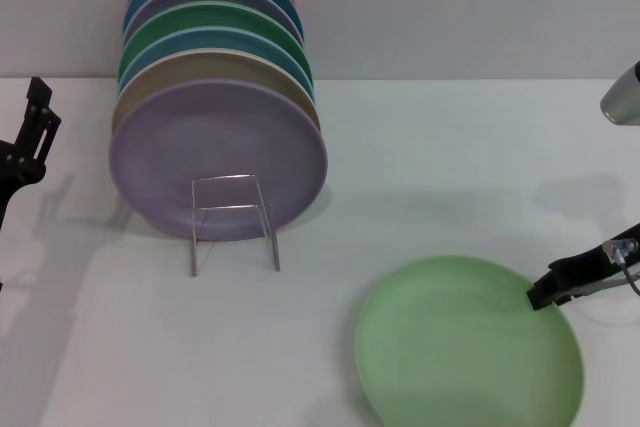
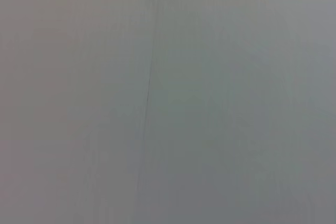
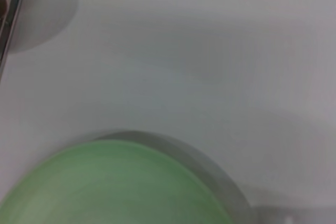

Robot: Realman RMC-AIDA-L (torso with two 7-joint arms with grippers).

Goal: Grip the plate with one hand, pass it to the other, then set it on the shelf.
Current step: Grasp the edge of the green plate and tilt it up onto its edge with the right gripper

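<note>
The light pastel-green plate (image 1: 465,347) lies at the front right of the white table and fills the lower part of the right wrist view (image 3: 115,187). My right gripper (image 1: 545,292) is at the plate's right rim, touching or just above it. The wire shelf (image 1: 235,219) stands left of centre, with its rectangular loop front facing me. My left gripper (image 1: 30,132) is raised at the far left edge, well away from the plate. The left wrist view shows only a blank grey surface.
Several plates lean in a row in the wire shelf, with a lavender plate (image 1: 215,152) in front and an emerald-green plate (image 1: 215,22) farther back. A pale wall stands behind the table. Bare tabletop (image 1: 430,167) lies between the shelf and the light green plate.
</note>
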